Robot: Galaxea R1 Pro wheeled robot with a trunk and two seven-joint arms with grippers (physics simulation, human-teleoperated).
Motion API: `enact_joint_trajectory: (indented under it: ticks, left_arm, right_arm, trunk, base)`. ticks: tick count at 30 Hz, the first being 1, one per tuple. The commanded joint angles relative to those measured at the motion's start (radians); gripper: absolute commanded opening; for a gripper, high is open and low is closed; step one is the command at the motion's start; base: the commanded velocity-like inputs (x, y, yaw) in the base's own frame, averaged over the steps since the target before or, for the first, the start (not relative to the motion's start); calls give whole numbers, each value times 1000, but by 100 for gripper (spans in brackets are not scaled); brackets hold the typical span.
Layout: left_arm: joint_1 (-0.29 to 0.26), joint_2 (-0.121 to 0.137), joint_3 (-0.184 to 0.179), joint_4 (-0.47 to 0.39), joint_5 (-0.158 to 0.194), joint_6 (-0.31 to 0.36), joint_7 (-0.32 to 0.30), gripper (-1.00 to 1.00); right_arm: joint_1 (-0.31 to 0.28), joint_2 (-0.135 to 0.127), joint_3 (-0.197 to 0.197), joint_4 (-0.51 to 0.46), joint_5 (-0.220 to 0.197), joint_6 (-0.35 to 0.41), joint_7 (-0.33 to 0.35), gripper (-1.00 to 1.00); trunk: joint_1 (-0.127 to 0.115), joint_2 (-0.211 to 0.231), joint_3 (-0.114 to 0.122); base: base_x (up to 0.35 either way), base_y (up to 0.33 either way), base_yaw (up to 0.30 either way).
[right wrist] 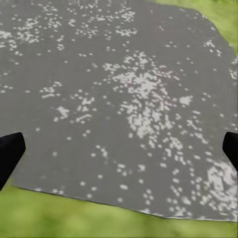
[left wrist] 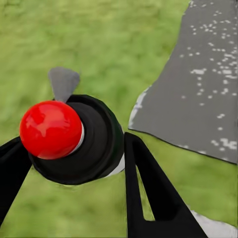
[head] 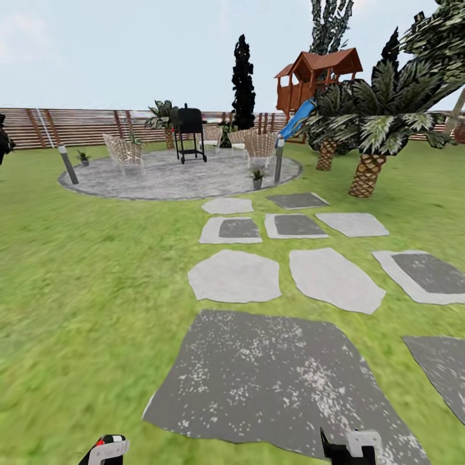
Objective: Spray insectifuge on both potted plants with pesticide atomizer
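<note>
Atomizer (left wrist: pixel 74 141) sits clamped betw. the left gripper's (left wrist: pixel 74 168) jaws, red cap toward the wrist cam, held low over lawn (head: pixel 84 271) beside a big dark stepping stone (head: pixel 271 381). Right gripper (right wrist: pixel 119 148) hangs low over that same stone, jaws spread wide, nothing betw. them. Small potted plant (head: pixel 258 176) stands far ahead at the paved round's (head: pixel 174 177) edge, another (head: pixel 84 157) at its left.

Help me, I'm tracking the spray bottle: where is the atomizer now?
The atomizer sits clamped in the left gripper, above lawn beside a dark stepping stone.
</note>
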Motion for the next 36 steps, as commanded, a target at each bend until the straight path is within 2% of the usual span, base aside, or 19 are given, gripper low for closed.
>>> enact_joint_trajectory:
  ticks: [1,36]
  left_arm:
    - [-1,0,0,1,0,-3,1,-100]
    - [-1,0,0,1,0,-4,1,-100]
  right_arm:
    - [-1,0,0,1,0,-3,0,100]
    - [-1,0,0,1,0,-3,0,100]
  trunk:
    - [0,0,-1]
    - [0,0,-1]
  base:
    - [340,0,0]
    - [340,0,0]
